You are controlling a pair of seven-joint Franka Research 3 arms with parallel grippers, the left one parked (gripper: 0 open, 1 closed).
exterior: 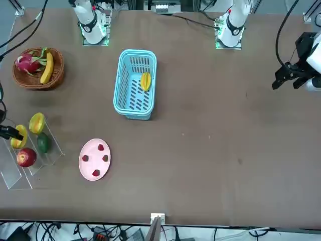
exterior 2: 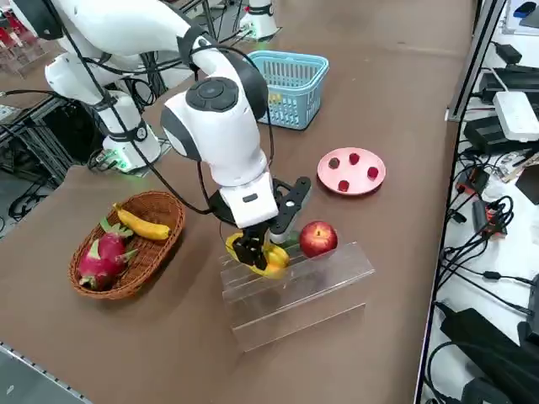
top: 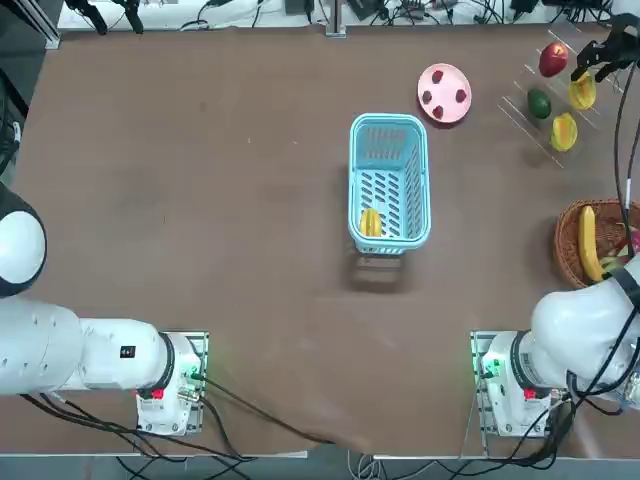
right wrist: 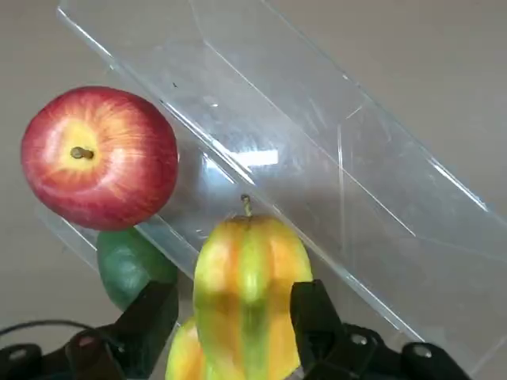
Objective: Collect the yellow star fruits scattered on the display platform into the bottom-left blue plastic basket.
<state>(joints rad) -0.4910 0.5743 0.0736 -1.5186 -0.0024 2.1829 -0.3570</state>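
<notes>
Top view showed a brown table (top: 200,200) with cables along its far edge; the blue basket (top: 389,180) stood mid-table, one star fruit (top: 371,222) lying in its near end. Front view showed the rack (exterior: 30,165) in front of the wicker basket (exterior: 37,68), holding two star fruits (exterior: 36,122). Wrist view showed the right gripper (right wrist: 238,317) clasping one star fruit (right wrist: 247,285), stem toward the rack, long axis along the fingers (right wrist: 313,317), beside an apple (right wrist: 99,157).

red apple (right wrist: 99,157), green fruit (top: 539,103), pink plate (top: 444,93), wicker basket (exterior: 56,74), banana (exterior: 47,68)
</notes>
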